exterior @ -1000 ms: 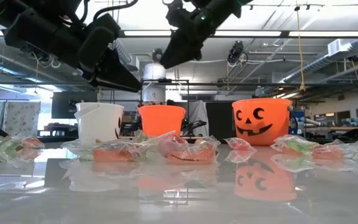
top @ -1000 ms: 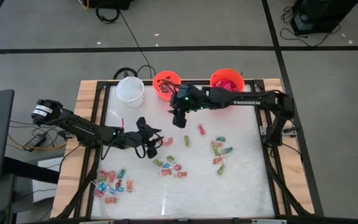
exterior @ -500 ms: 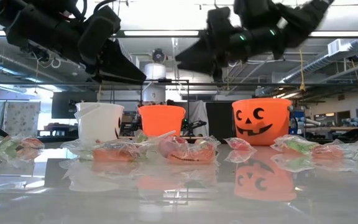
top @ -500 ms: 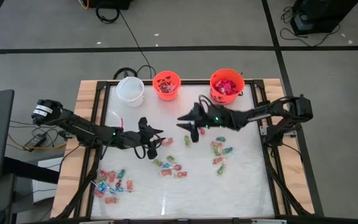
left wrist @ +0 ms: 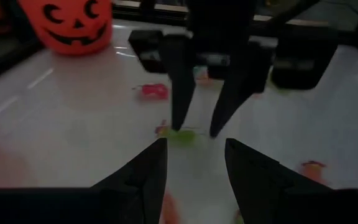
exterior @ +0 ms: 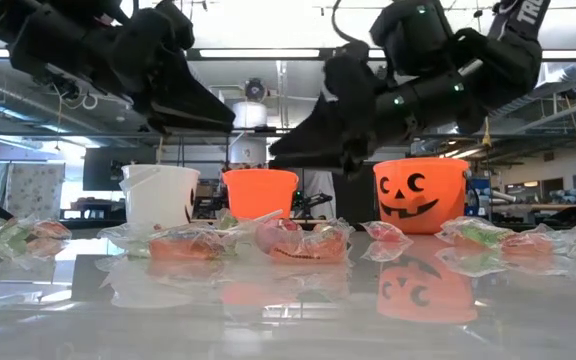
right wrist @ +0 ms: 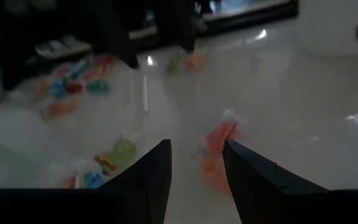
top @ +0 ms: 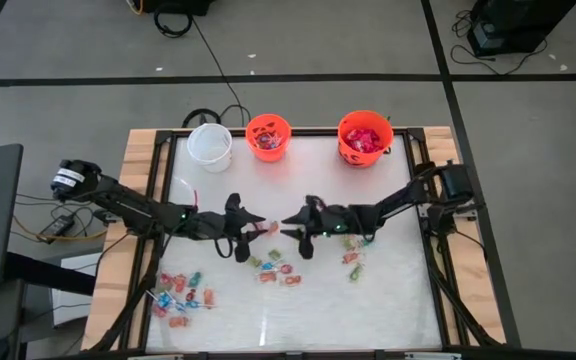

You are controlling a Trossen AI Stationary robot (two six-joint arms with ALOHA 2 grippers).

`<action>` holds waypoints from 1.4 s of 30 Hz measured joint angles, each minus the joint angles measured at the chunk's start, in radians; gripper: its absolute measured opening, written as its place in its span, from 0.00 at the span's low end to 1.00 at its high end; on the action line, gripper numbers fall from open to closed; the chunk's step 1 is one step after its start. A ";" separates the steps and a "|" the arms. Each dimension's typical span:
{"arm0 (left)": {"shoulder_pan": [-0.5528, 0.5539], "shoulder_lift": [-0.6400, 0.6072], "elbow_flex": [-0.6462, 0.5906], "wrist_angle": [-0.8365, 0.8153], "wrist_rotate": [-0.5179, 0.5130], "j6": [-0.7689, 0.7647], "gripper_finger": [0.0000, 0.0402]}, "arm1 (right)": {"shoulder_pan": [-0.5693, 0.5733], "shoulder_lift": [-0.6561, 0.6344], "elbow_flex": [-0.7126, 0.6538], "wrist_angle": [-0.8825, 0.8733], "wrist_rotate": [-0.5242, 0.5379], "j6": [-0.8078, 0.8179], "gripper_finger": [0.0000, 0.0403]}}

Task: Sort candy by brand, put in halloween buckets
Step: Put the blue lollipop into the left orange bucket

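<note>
Overhead view of a white table (top: pixel 388 300) framed in wood. Along the upper edge, three buckets: white bucket (top: pixel 210 145) at upper left centre, small orange bucket (top: pixel 268 136) beside it, large orange bucket (top: pixel 365 136) to its right, both orange ones already holding red candy. Loose candy (top: pixel 273 268) scattered mid-frame, with another cluster (top: pixel 180 296) at lower left. Left gripper (top: pixel 247 226) reaching in from the left edge, right gripper (top: pixel 293 226) from the right edge, tips facing each other near centre frame, just apart, above an orange-wrapped piece (right wrist: pixel 215 142). Both sets of fingers parted with nothing between them, seen from each wrist camera. Probable risks: the two grippers colliding, since both aim at the same small patch; a slippery wrapper skidding on the glossy table under a closing finger; neighbouring pieces nudged or picked up together, mixing brands; a piece dropped short of a bucket on the long carry to the upper edge.
</note>
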 joint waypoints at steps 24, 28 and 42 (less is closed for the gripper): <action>-0.050 0.000 0.000 0.024 -0.037 -0.078 0.42 | 0.153 0.110 0.161 -0.301 -0.028 0.005 0.39; -0.050 0.000 0.000 0.022 -0.027 -0.079 0.42 | 0.154 0.110 0.161 -0.296 -0.035 0.005 0.39; -0.050 0.000 0.000 0.029 -0.024 -0.084 0.42 | 0.154 0.110 0.161 -0.334 -0.077 -0.015 0.08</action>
